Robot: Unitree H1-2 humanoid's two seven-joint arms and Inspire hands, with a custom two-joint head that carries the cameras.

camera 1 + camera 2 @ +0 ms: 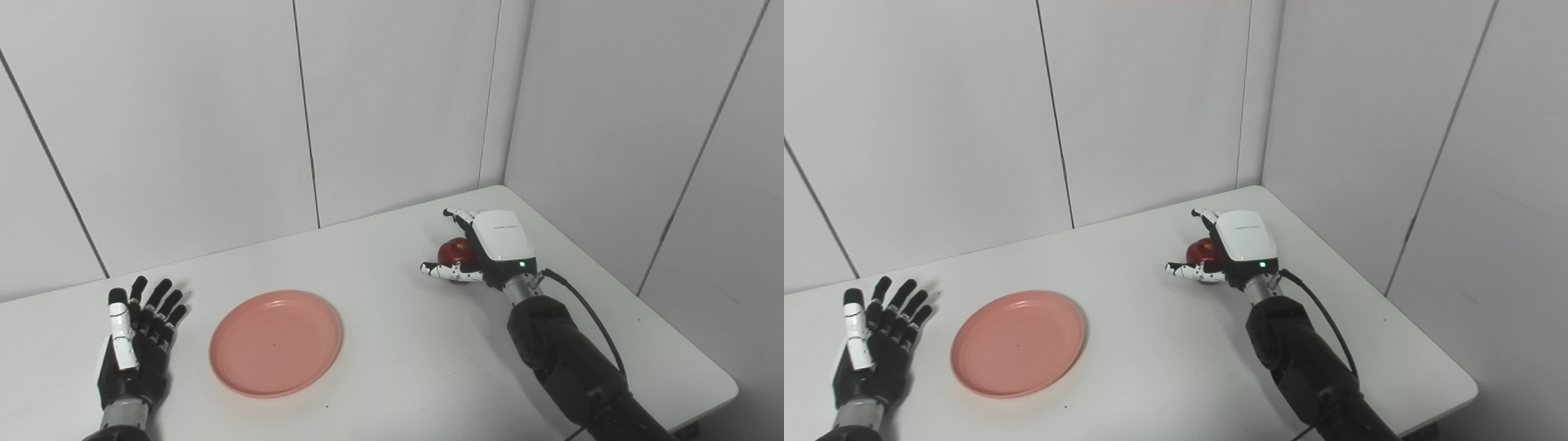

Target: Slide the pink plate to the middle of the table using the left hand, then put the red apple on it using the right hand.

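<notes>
The right hand [487, 248] wraps its fingers around the red apple [456, 250] near the table's [392, 343] far right corner, while the left hand [138, 334] lies with fingers spread wide near the left edge, beside the pink plate [275, 343].

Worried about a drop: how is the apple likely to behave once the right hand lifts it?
The apple looks round and glossy, so it may slip between the fingers of the right hand, which only partly wrap it. It seems firm, so it should not deform. Set on the shallow plate, it might roll toward the rim.
</notes>
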